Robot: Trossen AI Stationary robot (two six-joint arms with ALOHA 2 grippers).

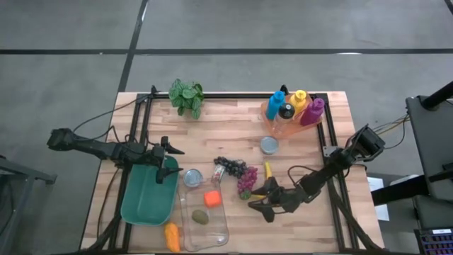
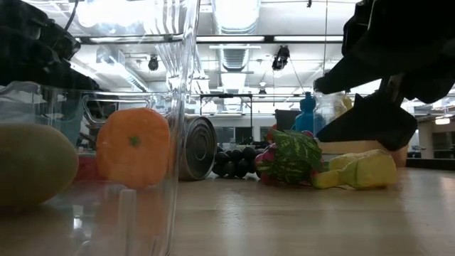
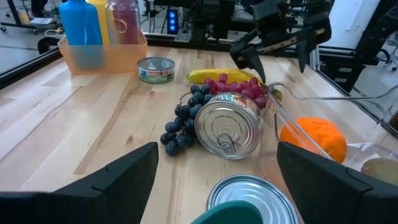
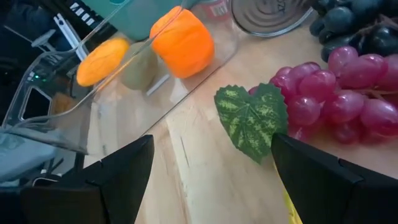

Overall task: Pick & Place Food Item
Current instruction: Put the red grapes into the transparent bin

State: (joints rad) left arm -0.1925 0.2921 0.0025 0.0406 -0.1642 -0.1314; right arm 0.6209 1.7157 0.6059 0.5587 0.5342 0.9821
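My right gripper (image 1: 263,200) is open and empty, just on the near side of the red grapes (image 4: 348,106) with their green leaf (image 4: 252,118) and the yellow banana (image 1: 267,172); both lie on the table. In the low view it hangs above the banana (image 2: 359,171). A clear container (image 1: 204,212) holds an orange fruit (image 1: 211,199) and an olive-green fruit (image 1: 200,217). My left gripper (image 1: 167,161) is open and empty over the far rim of a green bin (image 1: 145,198), facing a can lying on its side (image 3: 229,124) and the dark grapes (image 3: 183,121).
An upright can (image 1: 192,177) stands by the bin. A flat tin (image 1: 269,145) and an orange tray of bottles (image 1: 294,110) are at the far right, a plant (image 1: 186,95) at the far left. An orange food item (image 1: 171,237) lies at the near edge.
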